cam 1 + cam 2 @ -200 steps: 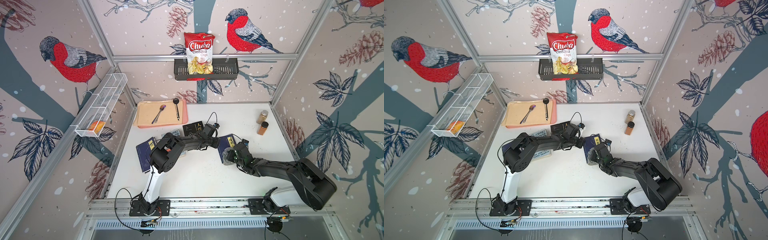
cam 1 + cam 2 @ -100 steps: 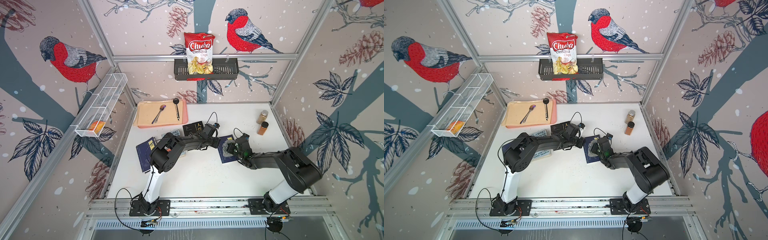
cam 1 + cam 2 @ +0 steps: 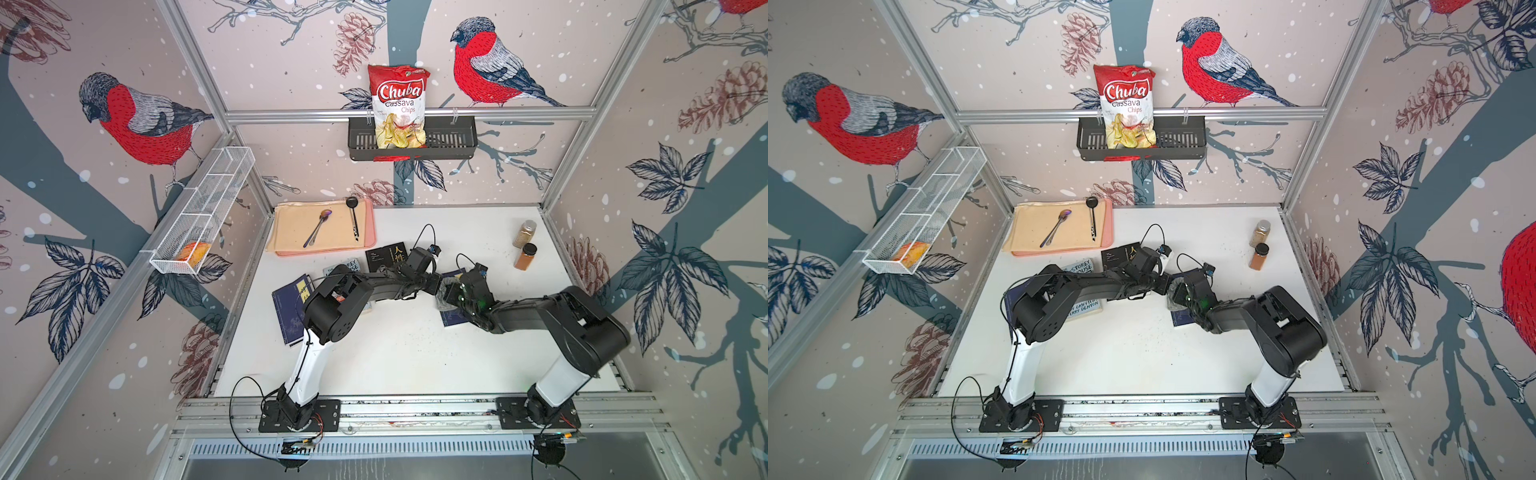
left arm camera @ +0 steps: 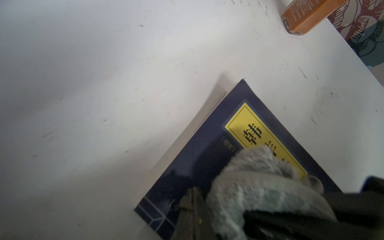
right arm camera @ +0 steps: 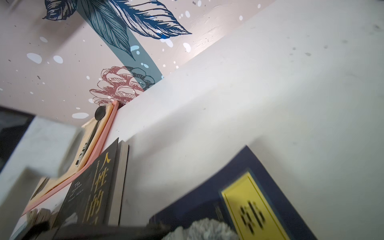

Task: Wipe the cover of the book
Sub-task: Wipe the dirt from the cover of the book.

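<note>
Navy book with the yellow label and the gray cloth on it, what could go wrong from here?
The navy book appears pinned only near one corner by the shut left fingers, so a wiping stroke might pivot or slide it on the table. The gray cloth, gripped by the right arm, sits right beside those fingers, so the two arms could bump.

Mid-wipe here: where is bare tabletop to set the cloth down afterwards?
Widest bare patch: the front of the table, from its near edge up to the blue book under the cloth. Smaller one at the back, between the tray and the spice jars. Crowded: the left side, around the black book.
</note>
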Available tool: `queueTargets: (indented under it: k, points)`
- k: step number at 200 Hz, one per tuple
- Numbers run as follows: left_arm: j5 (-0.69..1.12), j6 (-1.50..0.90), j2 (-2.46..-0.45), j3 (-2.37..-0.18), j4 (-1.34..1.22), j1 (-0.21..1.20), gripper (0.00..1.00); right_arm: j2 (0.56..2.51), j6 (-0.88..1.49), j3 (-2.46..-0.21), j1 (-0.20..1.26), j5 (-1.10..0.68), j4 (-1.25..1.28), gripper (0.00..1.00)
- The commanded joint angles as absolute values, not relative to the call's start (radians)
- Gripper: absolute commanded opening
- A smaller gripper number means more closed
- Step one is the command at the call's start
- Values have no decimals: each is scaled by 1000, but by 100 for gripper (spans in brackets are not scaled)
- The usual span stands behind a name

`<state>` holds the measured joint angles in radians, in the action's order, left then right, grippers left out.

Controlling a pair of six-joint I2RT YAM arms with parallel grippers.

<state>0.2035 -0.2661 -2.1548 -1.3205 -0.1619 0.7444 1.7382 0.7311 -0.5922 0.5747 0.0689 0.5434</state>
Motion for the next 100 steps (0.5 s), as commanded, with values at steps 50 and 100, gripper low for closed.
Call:
queueTargets:
  k: [50, 100]
  points:
    - [155, -268, -2148, -1304, 75, 746, 0, 1551, 764, -376, 655, 47, 274, 0]
    - [157, -261, -2139, -1310, 70, 743, 0, 1491, 804, -330, 714, 99, 255, 0]
